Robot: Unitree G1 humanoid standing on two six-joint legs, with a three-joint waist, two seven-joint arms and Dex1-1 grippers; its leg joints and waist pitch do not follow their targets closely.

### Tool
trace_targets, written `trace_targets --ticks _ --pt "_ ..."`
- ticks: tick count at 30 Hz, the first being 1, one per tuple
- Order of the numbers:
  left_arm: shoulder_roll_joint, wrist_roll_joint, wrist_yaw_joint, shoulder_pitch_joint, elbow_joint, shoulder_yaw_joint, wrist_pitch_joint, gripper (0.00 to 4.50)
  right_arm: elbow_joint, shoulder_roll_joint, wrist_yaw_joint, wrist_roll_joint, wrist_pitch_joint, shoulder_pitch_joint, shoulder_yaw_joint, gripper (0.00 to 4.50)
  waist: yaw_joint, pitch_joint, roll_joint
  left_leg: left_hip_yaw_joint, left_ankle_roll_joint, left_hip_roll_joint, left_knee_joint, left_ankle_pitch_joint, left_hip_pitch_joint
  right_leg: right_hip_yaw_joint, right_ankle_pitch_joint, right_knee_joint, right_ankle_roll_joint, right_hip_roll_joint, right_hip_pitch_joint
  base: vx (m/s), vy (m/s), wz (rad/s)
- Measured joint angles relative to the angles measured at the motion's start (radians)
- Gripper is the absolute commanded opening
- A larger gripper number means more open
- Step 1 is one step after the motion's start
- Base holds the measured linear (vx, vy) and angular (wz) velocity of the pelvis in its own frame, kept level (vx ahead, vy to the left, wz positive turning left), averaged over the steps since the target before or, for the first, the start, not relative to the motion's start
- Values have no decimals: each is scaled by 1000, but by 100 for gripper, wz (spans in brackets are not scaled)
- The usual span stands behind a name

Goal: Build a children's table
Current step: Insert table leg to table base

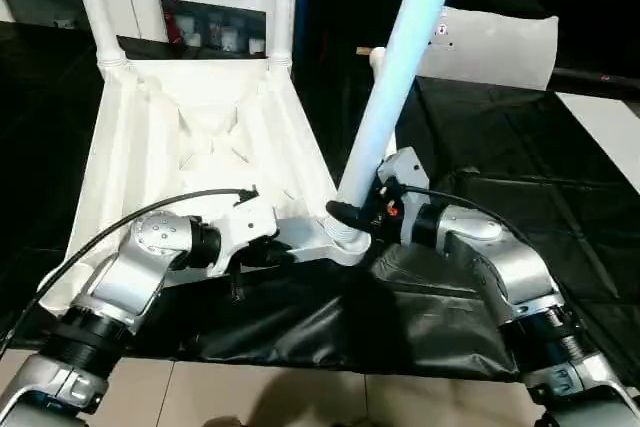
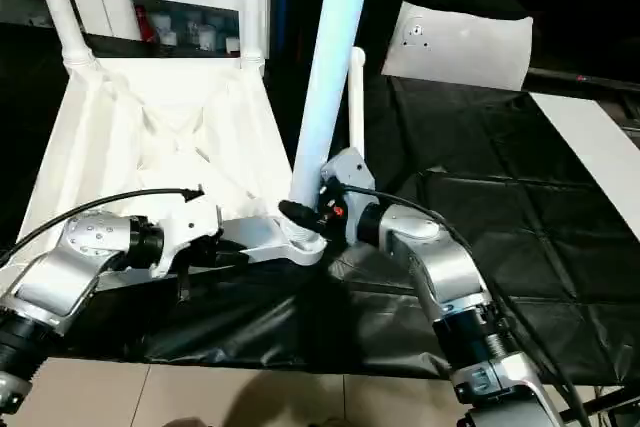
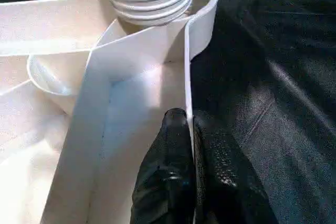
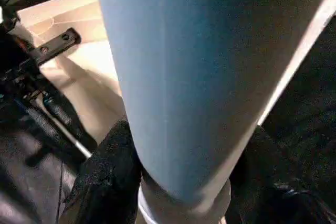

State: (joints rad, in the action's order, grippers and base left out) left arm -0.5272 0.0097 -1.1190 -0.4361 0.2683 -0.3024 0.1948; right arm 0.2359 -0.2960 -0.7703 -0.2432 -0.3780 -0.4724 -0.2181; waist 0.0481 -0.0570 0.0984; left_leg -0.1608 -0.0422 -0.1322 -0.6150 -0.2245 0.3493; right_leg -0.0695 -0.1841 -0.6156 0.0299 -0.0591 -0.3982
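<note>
The children's table's tabletop (image 1: pixel 190 137) lay upside down on the dark-covered bench, ribs up, with two legs standing in its far sockets. A third leg (image 1: pixel 395 87) rose from the near-right socket (image 1: pixel 345 237), its long axis leaning up and to the right. The right gripper (image 1: pixel 352 215) grasped this leg at its base, directly beside the socket. The left gripper (image 3: pixel 190 145), clenched on the tabletop's near rim, steadied it just left of that corner.
</note>
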Motion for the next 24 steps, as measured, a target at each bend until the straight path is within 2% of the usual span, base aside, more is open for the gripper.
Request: trace_targets --ticks 12,15,20,24 --pt "-1 -4 -39 -32 45 -11 -21 0 -38 -20 -11 0 -12 23 6 191 7 1 -2 0 0 0 0 0 0 0 3 0 6 0 0 0 0 0" --pt "2 -5 -45 -36 59 -10 -27 0 -63 -21 -12 -3 -21 44 15 191 10 1 -11 0 0 0 0 0 0 0 4 1 6 0 0 0 0 0" --pt "0 -7 -52 -36 65 -9 -42 0 -103 -31 -11 -14 -39 73 17 191 10 0 -16 1 -1 -1 0 0 0 -1 4 1 6 1 0 0 0 0" --pt "1 -13 -69 -44 81 -11 -53 0 -129 -31 -1 -23 -56 100 26 191 11 -2 -26 1 0 -1 0 -1 0 -1 4 2 7 1 0 0 0 0"
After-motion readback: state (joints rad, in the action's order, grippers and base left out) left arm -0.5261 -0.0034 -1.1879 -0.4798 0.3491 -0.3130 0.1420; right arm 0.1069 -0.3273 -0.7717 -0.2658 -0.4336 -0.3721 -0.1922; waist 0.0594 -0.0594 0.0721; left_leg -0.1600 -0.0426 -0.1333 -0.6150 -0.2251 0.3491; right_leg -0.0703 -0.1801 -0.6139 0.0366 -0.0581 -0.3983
